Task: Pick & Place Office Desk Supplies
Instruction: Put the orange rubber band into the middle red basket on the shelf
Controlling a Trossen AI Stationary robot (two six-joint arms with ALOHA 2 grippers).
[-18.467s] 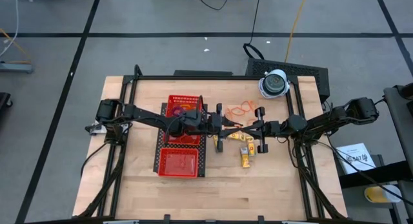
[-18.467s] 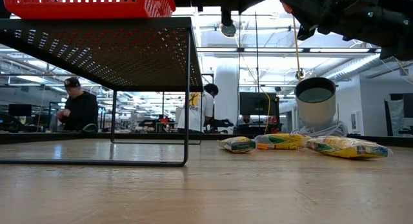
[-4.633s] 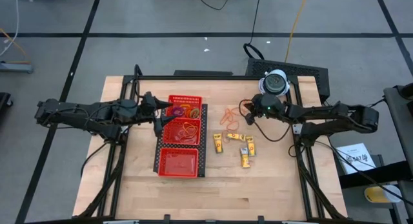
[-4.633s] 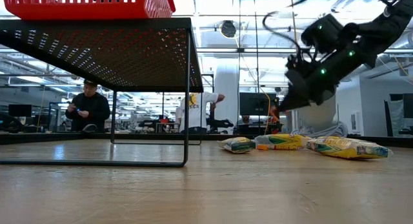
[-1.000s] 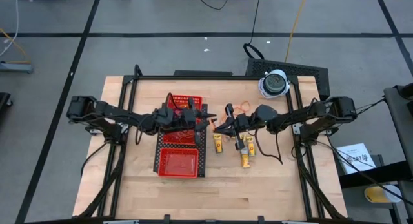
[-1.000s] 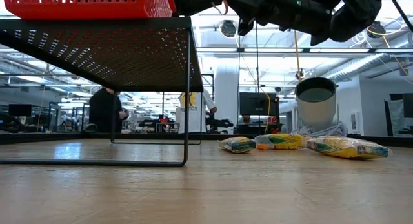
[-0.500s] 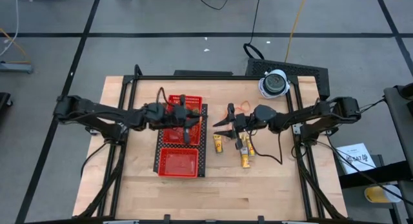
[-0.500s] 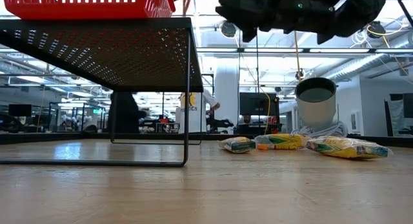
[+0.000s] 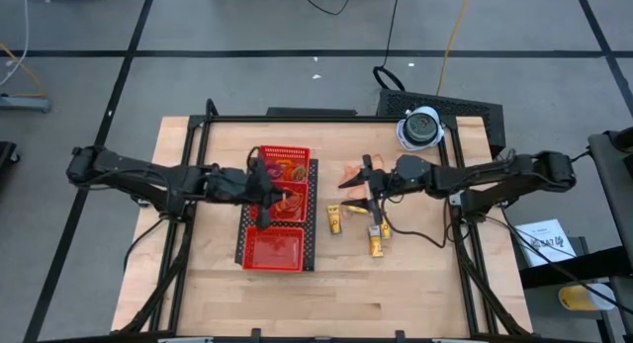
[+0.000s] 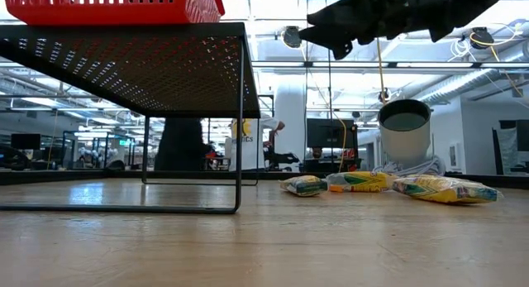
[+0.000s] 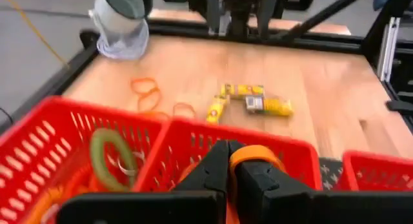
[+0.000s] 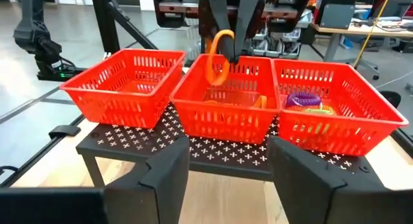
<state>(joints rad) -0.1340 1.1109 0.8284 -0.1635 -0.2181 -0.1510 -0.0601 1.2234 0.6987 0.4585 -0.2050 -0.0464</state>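
The left gripper (image 12: 227,31) hangs over the middle one of the red baskets (image 9: 254,246), its jaws pinching an orange rubber band (image 12: 218,48) that loops down just above that basket, where other orange bands already lie. To finish this placement well, I judge the jaws should sink a little until the loop is below the basket rim before they part, since a thin band can cling to a finger or spring over the low rim; a straight lift afterwards would keep it from being dragged out again. The right gripper (image 9: 361,184) waits over the table (image 9: 415,284) right of the baskets, above the loose items, its jaws spread wide and holding nothing. Counted from the views: 3 separate red baskets, the near end one empty as far as I can tell, the far end one holding a green ring (image 11: 106,158), a purple ring (image 12: 302,99) and some orange bands; about 3 orange loops (image 11: 147,93) rest on the bare wood near the white-grey dome (image 9: 420,128); 3 or 4 short yellow sticks (image 9: 379,227) lie just right of the baskets. The bands inside the baskets overlap too much to count surely.
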